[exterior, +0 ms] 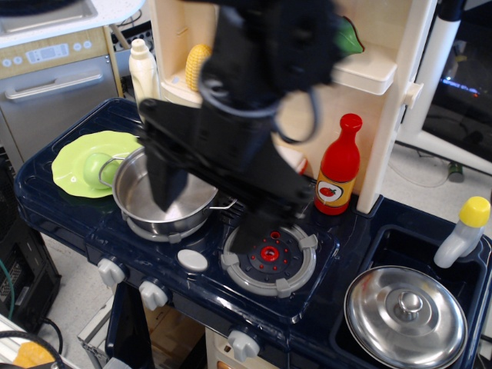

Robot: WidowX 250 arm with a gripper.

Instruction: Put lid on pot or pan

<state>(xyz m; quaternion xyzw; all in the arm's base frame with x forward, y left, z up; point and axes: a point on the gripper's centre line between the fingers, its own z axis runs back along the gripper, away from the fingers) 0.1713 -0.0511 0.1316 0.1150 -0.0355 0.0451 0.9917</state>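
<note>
The steel pot [157, 206] stands on the left burner of the toy stove, without a lid. The domed steel lid [405, 315] with its round knob lies in the sink at the lower right. My black gripper [211, 209] is blurred by motion and hangs over the middle of the stove, between pot and right burner. Its jaws stand wide apart and hold nothing. One finger [165, 187] is over the pot's inside, and the other finger [257, 231] is by the right burner. The lid is far to the gripper's right.
A lime-green plate [81, 157] lies left of the pot. The right burner [269, 260] is in front of the gripper. A red ketchup bottle [338, 165] stands against the cream shelf unit. A yellow-capped bottle [463, 232] stands behind the sink. Corn [197, 65] sits on a shelf.
</note>
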